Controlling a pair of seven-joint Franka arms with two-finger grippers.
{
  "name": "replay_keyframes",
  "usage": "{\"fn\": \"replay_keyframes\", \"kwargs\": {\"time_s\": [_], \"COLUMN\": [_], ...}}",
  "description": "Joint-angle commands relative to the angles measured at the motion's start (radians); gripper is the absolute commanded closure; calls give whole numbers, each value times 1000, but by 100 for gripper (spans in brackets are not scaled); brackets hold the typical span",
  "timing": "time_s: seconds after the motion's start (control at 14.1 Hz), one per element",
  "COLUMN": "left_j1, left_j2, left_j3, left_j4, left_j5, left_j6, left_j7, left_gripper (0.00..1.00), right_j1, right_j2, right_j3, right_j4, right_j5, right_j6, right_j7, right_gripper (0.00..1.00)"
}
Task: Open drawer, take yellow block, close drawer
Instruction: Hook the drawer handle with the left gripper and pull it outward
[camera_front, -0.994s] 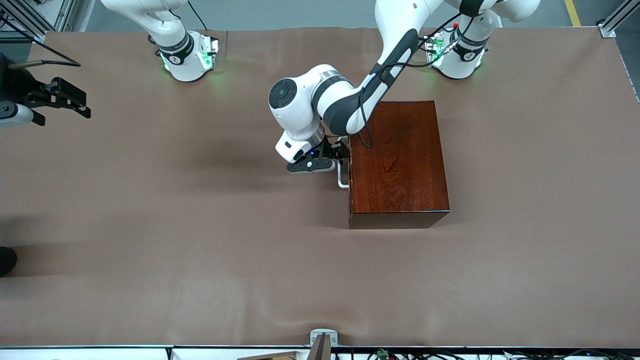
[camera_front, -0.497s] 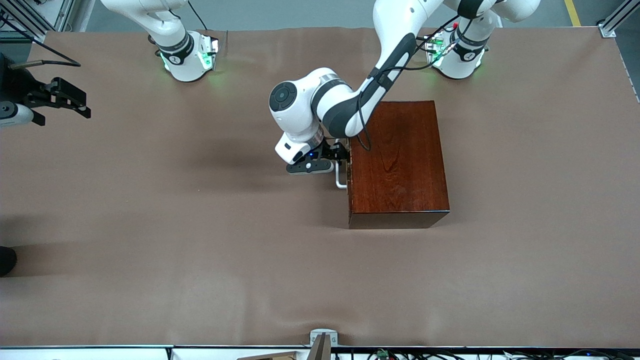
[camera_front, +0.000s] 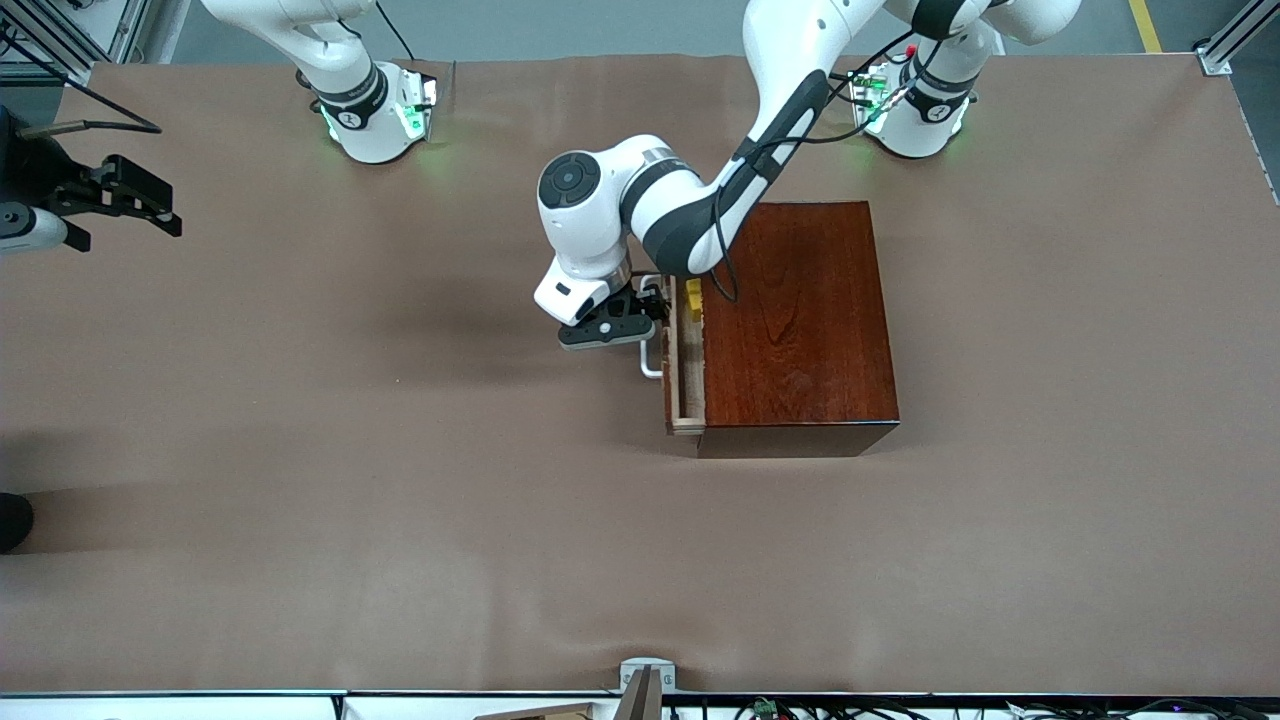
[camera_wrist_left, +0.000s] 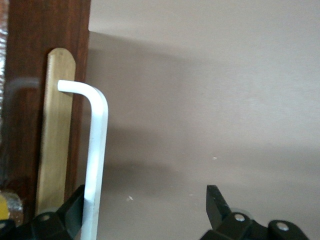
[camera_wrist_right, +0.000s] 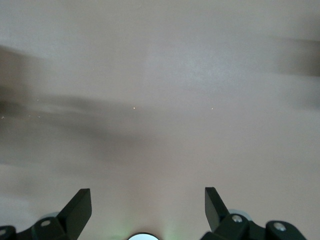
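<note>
The dark reddish-brown box (camera_front: 795, 320) stands mid-table. Its pale wood drawer (camera_front: 685, 372) is slid out a little toward the right arm's end. The yellow block (camera_front: 693, 298) lies in the open strip of the drawer, close to the box. My left gripper (camera_front: 650, 305) is open at the white handle (camera_front: 650, 362). In the left wrist view the handle (camera_wrist_left: 97, 150) runs between the jaws, right against one finger (camera_wrist_left: 75, 207), with the drawer front (camera_wrist_left: 55, 130) beside it. My right gripper (camera_front: 150, 205) waits open and empty over bare table at the right arm's end.
The brown cloth-covered table (camera_front: 400, 500) spreads all around the box. Both arm bases (camera_front: 375, 120) stand along the edge farthest from the front camera. The right wrist view shows only bare cloth (camera_wrist_right: 160, 100) under the open right gripper (camera_wrist_right: 147, 205).
The drawer has slid out of the box toward the right arm's end, with my left gripper moving along at the handle. The yellow block has come into view.
</note>
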Motion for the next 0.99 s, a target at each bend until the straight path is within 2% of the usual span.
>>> {"fn": "replay_keyframes", "kwargs": {"time_s": [0.0, 0.21, 0.43, 0.57, 0.92], "left_j1": [-17, -35, -44, -79, -86], "left_j2": [63, 67, 89, 116, 198], "left_j3": [-19, -22, -25, -18, -25], "left_j4": [89, 96, 97, 132, 240], "left_j5": [-20, -20, -20, -20, -31], "left_j6": [23, 25, 106, 128, 166], "left_j7": [-48, -68, -120, -140, -217], "left_gripper": [0, 0, 0, 0, 0], "right_j1": [-1, -2, -4, -7, -7], "right_j2": [6, 6, 6, 8, 8], "right_j3": [-1, -1, -1, -1, -3], "right_j4": [12, 12, 14, 14, 14], "right_j5": [1, 1, 1, 1, 1], "right_j6": [-3, -3, -3, -1, -3], "right_j7": [1, 1, 1, -1, 1], "right_gripper": [0, 0, 0, 0, 0]}}
